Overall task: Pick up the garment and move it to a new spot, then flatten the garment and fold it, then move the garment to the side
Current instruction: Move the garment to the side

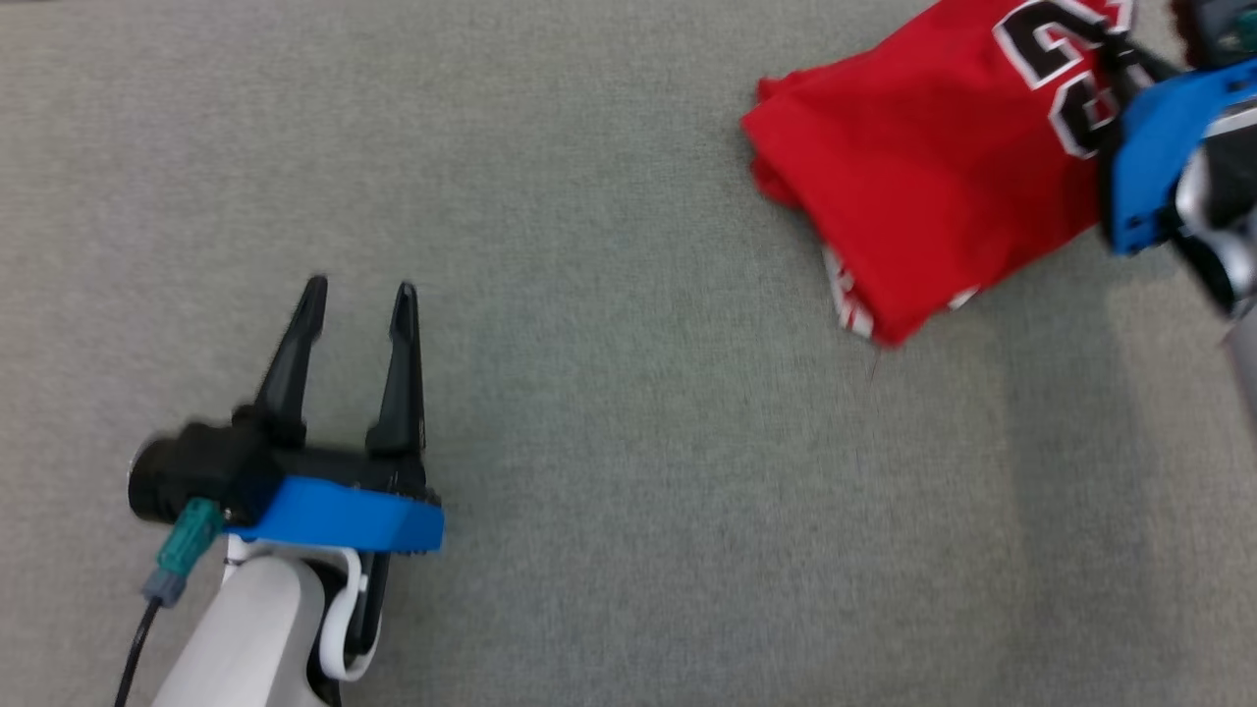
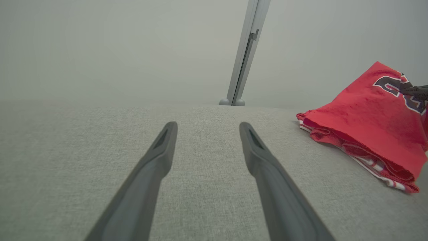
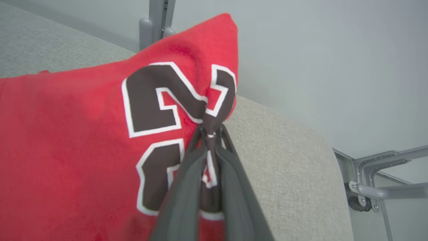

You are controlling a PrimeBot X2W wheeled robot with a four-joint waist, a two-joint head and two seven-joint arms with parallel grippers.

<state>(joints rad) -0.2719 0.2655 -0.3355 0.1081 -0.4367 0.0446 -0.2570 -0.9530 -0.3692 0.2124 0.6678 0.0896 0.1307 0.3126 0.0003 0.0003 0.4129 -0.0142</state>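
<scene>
The red garment point(image 1: 913, 167) lies as a folded bundle at the far right of the grey fabric-covered table point(image 1: 589, 442). It is well apart from the left claw point(image 1: 359, 288), which sits low at the near left with its two dark fingers spread and nothing between them. The right claw point(image 3: 211, 130) is closed on the garment: in the right wrist view its fingers pinch a gathered fold of cloth right at the printed number. The cloth rises to a peak above the pinch while the rest slopes down to the left. The only writing to be read is that number, in large black numerals point(image 3: 150, 100) outlined in white; the upper one is a clear "2", while the lower one is half hidden behind the fingers and cannot be read with certainty. In the left wrist view the garment's lower layers rest on the table at the right, with a red-and-white trim point(image 2: 371, 164) along the folded edge, and its upper part tilts up toward the right. Beyond the table's far edge a pale metal post point(image 2: 245, 57) stands against a plain grey wall, and a grey metal frame point(image 3: 378, 190) shows past the table's rounded corner
</scene>
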